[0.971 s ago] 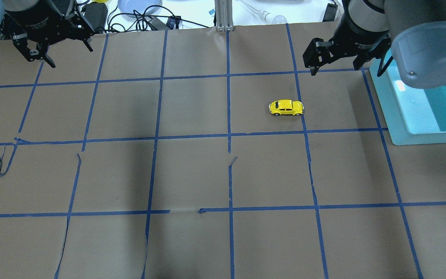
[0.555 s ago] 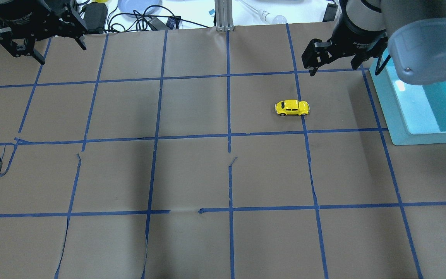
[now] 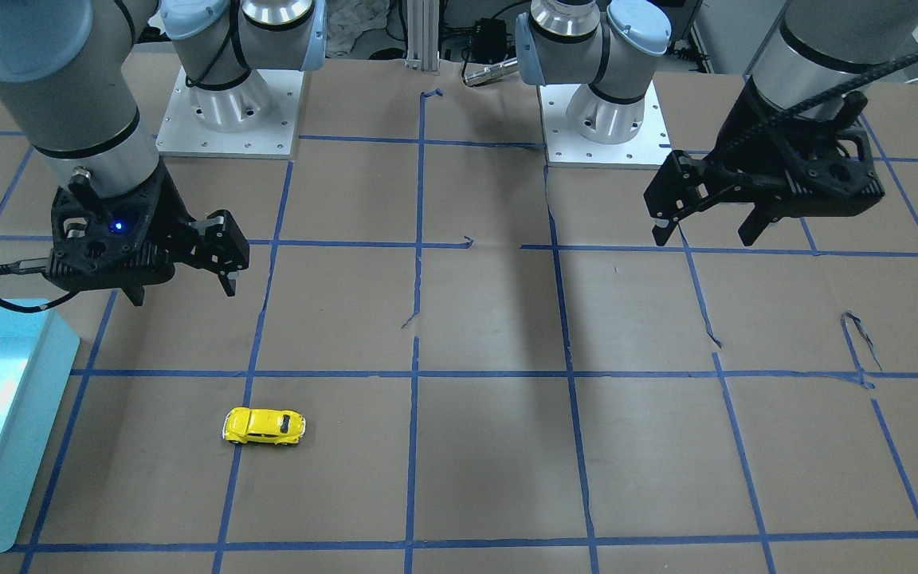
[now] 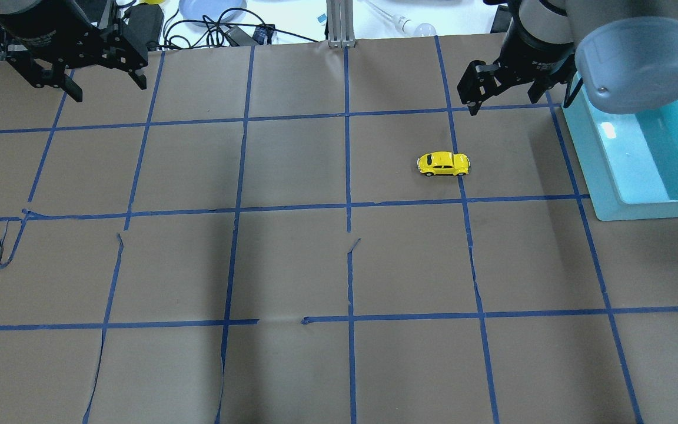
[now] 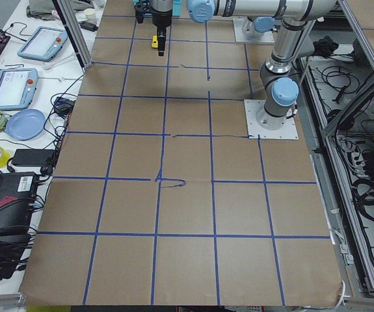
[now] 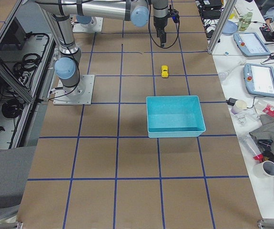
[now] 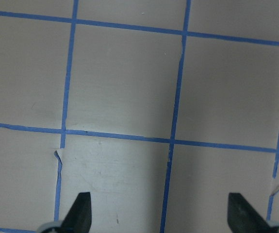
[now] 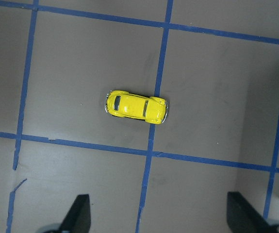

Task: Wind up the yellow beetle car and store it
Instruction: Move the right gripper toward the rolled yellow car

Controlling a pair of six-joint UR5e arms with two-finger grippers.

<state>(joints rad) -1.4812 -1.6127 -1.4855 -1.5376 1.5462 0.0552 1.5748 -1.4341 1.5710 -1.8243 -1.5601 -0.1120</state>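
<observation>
Since the yellow beetle car point(image 4: 444, 164) sits on the table point(image 4: 315, 265) near the right gripper point(image 4: 521, 103) and far from the left gripper point(image 4: 107, 88), the right arm looks best placed. Both grippers hang wide open and empty. The car's long side runs from one right finger toward the other.

Overhead: from behind, forward and down onto the table point(image 4: 292, 265). Front-facing: from across, steeply down. Side views: far, along the table. Wrist views: close, straight down. Shared by overhead and front-facing: the yellow beetle car point(image 4: 443, 164).
</observation>
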